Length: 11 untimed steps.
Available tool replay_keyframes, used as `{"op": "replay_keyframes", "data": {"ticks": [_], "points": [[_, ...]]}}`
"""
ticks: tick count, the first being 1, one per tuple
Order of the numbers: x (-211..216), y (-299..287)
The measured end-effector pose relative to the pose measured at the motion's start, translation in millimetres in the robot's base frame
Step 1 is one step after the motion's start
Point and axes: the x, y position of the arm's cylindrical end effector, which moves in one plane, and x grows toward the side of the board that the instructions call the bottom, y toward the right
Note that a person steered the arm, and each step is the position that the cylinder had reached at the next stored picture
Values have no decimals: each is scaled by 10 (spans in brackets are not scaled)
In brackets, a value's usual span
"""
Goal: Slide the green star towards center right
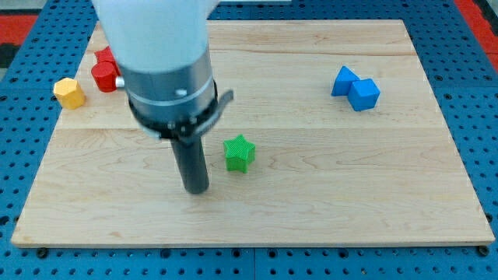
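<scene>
The green star (239,153) lies on the wooden board (327,202), a little left of the middle. My tip (197,189) rests on the board just left of the star and slightly toward the view's bottom, a small gap apart from it. The arm's pale body and dark collar rise above the tip and hide part of the board's upper left.
Two blue blocks (355,87) sit touching at the upper right. A red block (105,71) lies at the upper left, partly hidden by the arm. A yellow block (69,92) sits at the board's left edge. A blue pegboard surrounds the board.
</scene>
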Motion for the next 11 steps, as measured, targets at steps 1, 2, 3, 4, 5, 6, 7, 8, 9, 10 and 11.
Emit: {"op": "replay_keyframes", "data": {"ticks": [1, 2, 3, 4, 5, 6, 7, 8, 9, 10, 11], "points": [[-555, 194], [-788, 668], [-742, 89], [-723, -451], [-312, -436], [-169, 62], [-457, 705], [-624, 1416], [-402, 1598], [45, 1645], [20, 1959]]}}
